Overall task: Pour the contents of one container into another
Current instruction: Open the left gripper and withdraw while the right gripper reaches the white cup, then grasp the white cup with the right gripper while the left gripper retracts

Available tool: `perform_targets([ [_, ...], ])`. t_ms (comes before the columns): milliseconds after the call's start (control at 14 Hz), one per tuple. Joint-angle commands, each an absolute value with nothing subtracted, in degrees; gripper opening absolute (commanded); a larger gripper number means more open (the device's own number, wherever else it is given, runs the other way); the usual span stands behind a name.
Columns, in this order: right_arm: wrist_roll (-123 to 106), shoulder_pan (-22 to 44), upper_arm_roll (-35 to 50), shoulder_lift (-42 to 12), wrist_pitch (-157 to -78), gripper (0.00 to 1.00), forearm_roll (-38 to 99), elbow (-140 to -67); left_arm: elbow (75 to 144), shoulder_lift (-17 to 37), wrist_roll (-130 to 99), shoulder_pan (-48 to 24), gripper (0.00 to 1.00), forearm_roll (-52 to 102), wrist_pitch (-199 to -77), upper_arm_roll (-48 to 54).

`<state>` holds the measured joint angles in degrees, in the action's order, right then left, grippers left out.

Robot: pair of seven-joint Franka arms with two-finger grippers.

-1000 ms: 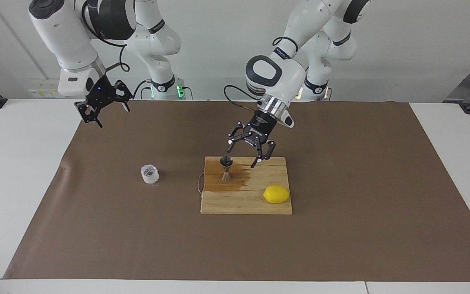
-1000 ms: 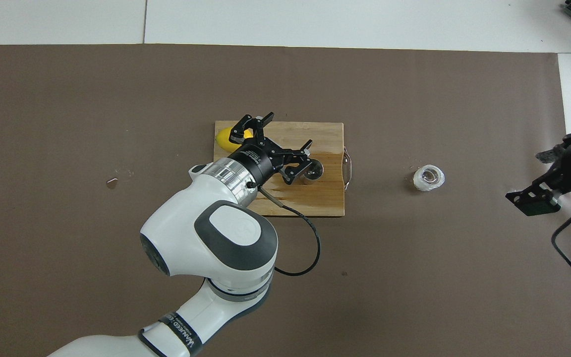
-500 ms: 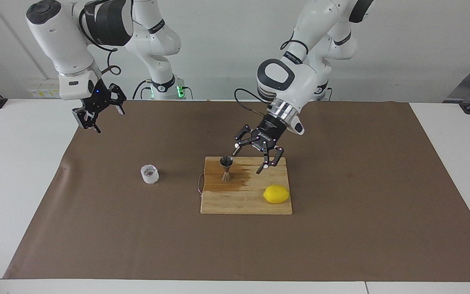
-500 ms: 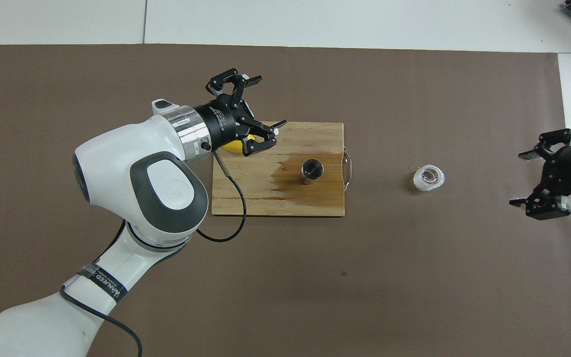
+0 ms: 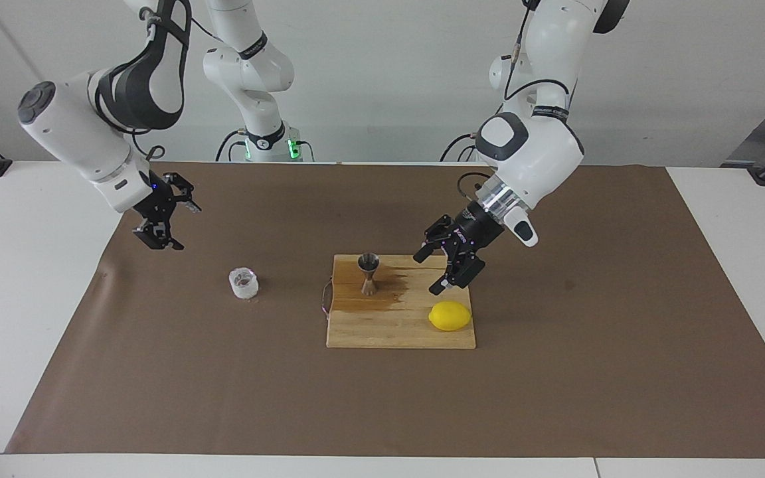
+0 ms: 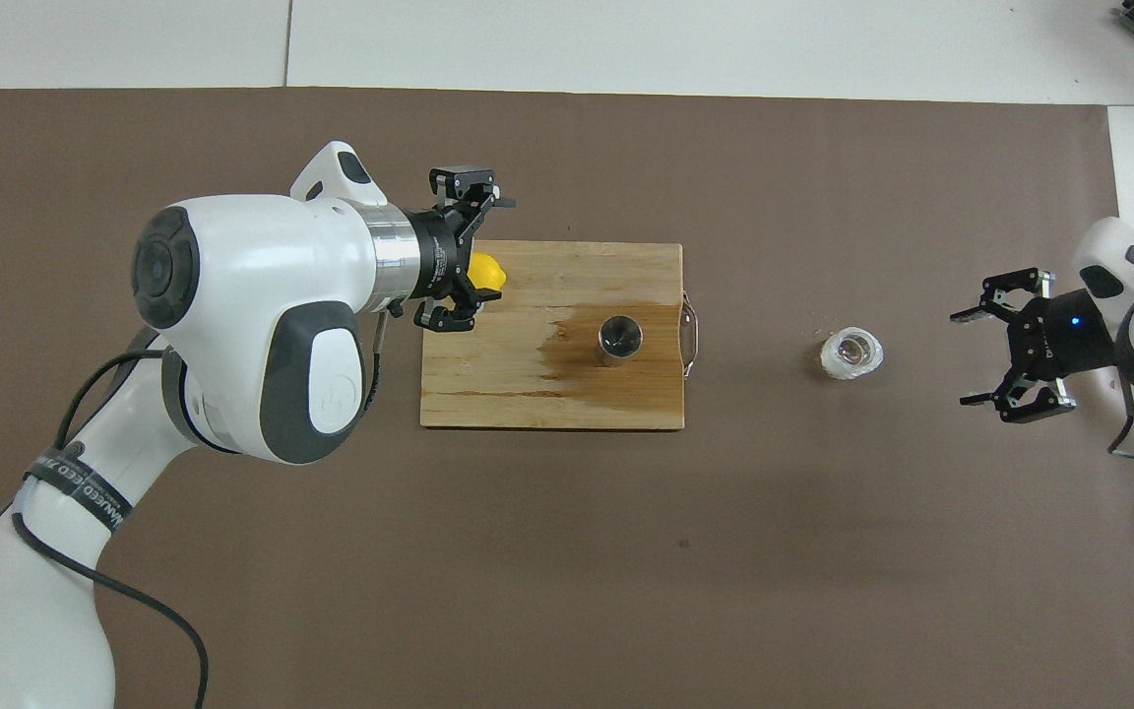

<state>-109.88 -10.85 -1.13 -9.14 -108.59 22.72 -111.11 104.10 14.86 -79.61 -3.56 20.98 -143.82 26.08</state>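
Two containers stand apart: the glass cup [image 5: 244, 283] on the brown mat [image 5: 555, 398], the steel jigger [image 5: 368, 273] upright on the cutting board [image 5: 396, 332], beside the cup toward the left arm's end. The right pincer [image 5: 160, 222], released and empty, hangs above the mat near the cup; it should descend squarely, then grip the walls. The left pincer [image 5: 445, 265], released, hovers over the board's lemon [image 5: 450, 316] end. A wet stain darkens the board around the jigger. The worktop [image 5: 37, 265] is white.
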Motion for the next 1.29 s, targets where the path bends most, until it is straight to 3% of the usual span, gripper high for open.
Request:
perform_targets([
  [0, -114.4, -11.0, -0.6, -12.1, -110.0, 1.0, 26.9, -111.1, 104.6, 12.9, -77.4, -2.0, 1.0, 10.5, -136.5, 26.1],
  [357, -122.6, -11.2, -0.6, -21.5, -110.7, 1.0, 40.1, -111.1, 104.4, 10.9, -62.8, -0.4, 1.0, -8.1, -121.7, 26.0],
  [1071, -128.4, -9.8, -0.5, -24.0, -115.0, 1.0, 45.4, -112.9, 104.3, 6.3, -27.1, 14.6, 1.0, -9.9, -115.1, 25.9],
  [1143, -128.5, -9.8, -0.5, -24.0, -115.0, 0.96, 46.0, -113.0, 104.2, 5.1, -23.9, 16.6, 1.0, -8.4, -114.0, 26.1],
  [1214, -128.4, -9.8, -0.5, -24.0, -115.0, 0.69, 46.1, -113.0, 104.0, 3.8, -21.2, 18.1, 1.0, -5.6, -113.1, 25.8],
])
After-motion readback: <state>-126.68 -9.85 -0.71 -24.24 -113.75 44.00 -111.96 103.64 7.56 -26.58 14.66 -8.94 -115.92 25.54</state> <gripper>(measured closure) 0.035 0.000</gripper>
